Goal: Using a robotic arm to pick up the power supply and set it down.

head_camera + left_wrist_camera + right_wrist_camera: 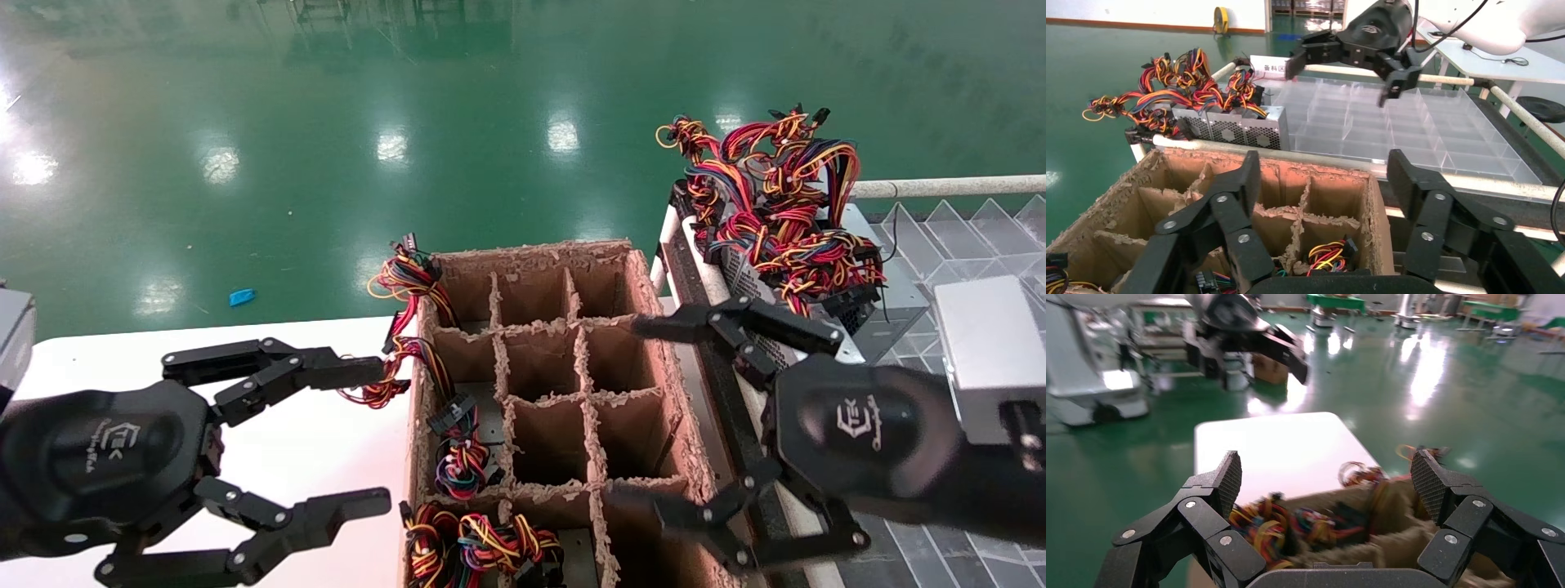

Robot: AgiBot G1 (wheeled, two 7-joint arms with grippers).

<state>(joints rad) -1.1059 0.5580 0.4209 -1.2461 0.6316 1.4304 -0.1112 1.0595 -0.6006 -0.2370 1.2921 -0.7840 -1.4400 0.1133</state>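
Observation:
Several power supplies [745,282] stand in a row on the rack at the right. They are silver boxes with honeycomb vents [1229,127], under a tangle of red, yellow and black wires [776,188]. More wire bundles [462,461] fill the left column of the brown cardboard divider box [556,384]. My right gripper [654,418] hangs open over the box's right edge, holding nothing. My left gripper [384,437] hangs open over the white table, just left of the box, and is also empty. In the wrist views the left gripper [1326,165] and the right gripper [1326,471] face the box from opposite sides.
A clear plastic divider tray [1389,122] lies to the right of the power supplies, bordered by a white rail [940,186]. The white table [286,441] carries the box. Green floor lies beyond, with a small blue scrap [242,296] on it.

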